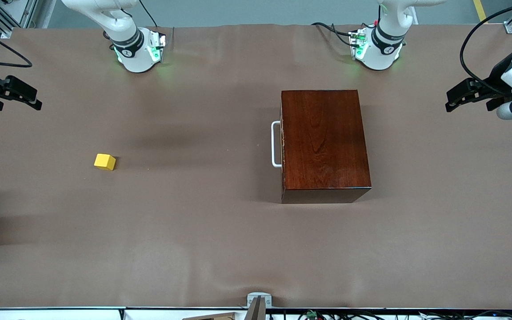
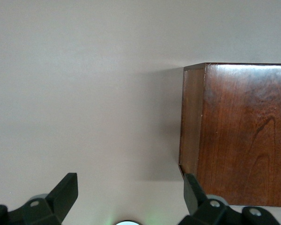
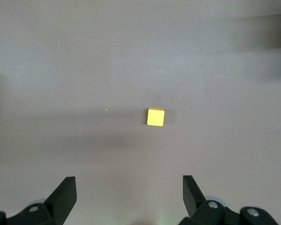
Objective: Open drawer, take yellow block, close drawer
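Drawer (image 1: 282, 143) is fully shut, flush in the dark wooden box (image 1: 322, 142), only the white U-handle (image 1: 275, 144) sticking out. Handle faces the right arm's end of the table. The box's long axis runs from the robot bases toward the front camera, so the drawer's travel is across that, out toward the right arm's end.

Yellow block (image 1: 105, 162) is not in the drawer. It sits out on the brown table (image 1: 202, 240), well apart from the box, toward the right arm's end. It lies flat on one face, turned slightly off the table edges. A cube has no real long axis.

Left gripper (image 1: 462, 95) hangs high over the table edge at the left arm's end, fingers spread wide, holding nothing. In its wrist view the box's closed end (image 2: 193, 122) lies ahead and off to one side of the fingers (image 2: 65, 192). The handle isn't visible from there, so I'd judge this arm badly placed for the pull.

Right gripper (image 1: 9, 93) hovers over the other table edge, also wide open and empty. The block (image 3: 155, 117) lies ahead of its fingertips (image 3: 193, 190), roughly on the centreline, and looks narrow enough for that gap.

Judgement: both arms look parked, nothing started. The handle points the right arm's way, so that arm looks natural for both the pull and the block.
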Available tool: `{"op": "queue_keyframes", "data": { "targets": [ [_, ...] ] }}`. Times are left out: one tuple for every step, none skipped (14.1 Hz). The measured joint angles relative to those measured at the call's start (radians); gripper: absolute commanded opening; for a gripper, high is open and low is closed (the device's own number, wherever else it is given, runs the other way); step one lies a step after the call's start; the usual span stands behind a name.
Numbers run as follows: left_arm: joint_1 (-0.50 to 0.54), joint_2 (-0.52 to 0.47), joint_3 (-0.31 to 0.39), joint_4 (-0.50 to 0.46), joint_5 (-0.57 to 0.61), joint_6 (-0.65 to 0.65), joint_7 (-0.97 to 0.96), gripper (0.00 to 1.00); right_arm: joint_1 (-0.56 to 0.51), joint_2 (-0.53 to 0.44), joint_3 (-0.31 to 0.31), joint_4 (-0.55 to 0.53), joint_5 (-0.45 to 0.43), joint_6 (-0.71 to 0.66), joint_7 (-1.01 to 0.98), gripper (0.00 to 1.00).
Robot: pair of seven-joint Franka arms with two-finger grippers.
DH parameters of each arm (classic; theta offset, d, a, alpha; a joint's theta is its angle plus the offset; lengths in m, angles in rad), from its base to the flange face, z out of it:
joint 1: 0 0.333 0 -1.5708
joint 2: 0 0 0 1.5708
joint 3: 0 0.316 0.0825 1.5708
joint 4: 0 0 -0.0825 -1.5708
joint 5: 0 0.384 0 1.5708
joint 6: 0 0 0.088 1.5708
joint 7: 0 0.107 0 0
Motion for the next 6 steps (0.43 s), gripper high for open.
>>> {"op": "queue_keyframes", "data": {
  "targets": [
    [0.0,0.0,0.0,0.001,0.0,-0.002,0.0,1.0,0.0,0.0,0.0,0.0,0.0,0.0,0.0,1.0],
    [0.0,0.0,0.0,0.003,0.0,-0.005,0.0,1.0,0.0,0.0,0.0,0.0,0.0,0.0,0.0,1.0],
    [0.0,0.0,0.0,0.004,0.0,-0.009,0.0,1.0,0.0,0.0,-0.001,0.0,0.0,0.0,0.0,1.0],
    [0.0,0.0,-0.001,0.005,0.0,-0.012,0.0,1.0,0.0,0.0,-0.001,0.0,0.0,0.0,0.0,1.0],
    [0.0,0.0,-0.002,0.006,0.0,-0.014,0.0,1.0,0.0,0.0,-0.002,0.0,0.0,-0.001,0.0,1.0],
    [0.0,0.0,-0.002,0.006,0.0,-0.017,0.0,1.0,-0.001,0.0,-0.002,0.0,0.0,-0.001,0.0,1.0]
  ]
}}
